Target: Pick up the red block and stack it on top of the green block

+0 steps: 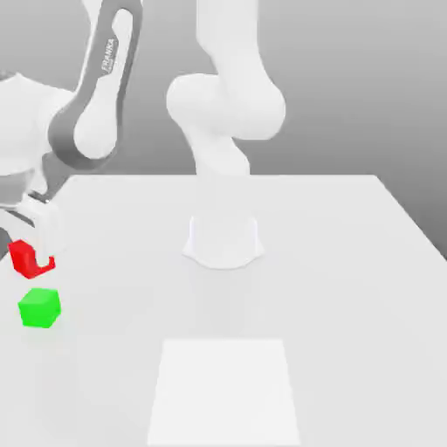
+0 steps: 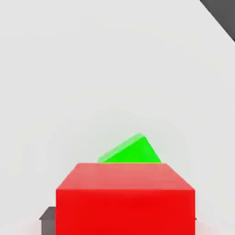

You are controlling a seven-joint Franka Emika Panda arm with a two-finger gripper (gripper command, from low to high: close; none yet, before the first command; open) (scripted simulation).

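Observation:
The red block (image 1: pixel 21 257) hangs in the air at the exterior view's left, with my gripper (image 1: pixel 33 251) shut on it; a white finger (image 1: pixel 45 234) covers part of the cube. Just below it, and a little nearer the camera, the green block (image 1: pixel 39 307) rests on the white table (image 1: pixel 332 262). A small gap separates the two cubes. In the hand view the red block (image 2: pixel 125 197) sits close in front. Behind it, part of the green block (image 2: pixel 131 151) peeks over its top edge, turned at an angle.
The arm's white base (image 1: pixel 223 240) stands mid-table. A paler square patch (image 1: pixel 225 388) marks the near middle of the table. The arm's grey-and-white links (image 1: pixel 96 105) rise above the left side. In the hand view, the dark floor (image 2: pixel 222 13) shows past the table's edge.

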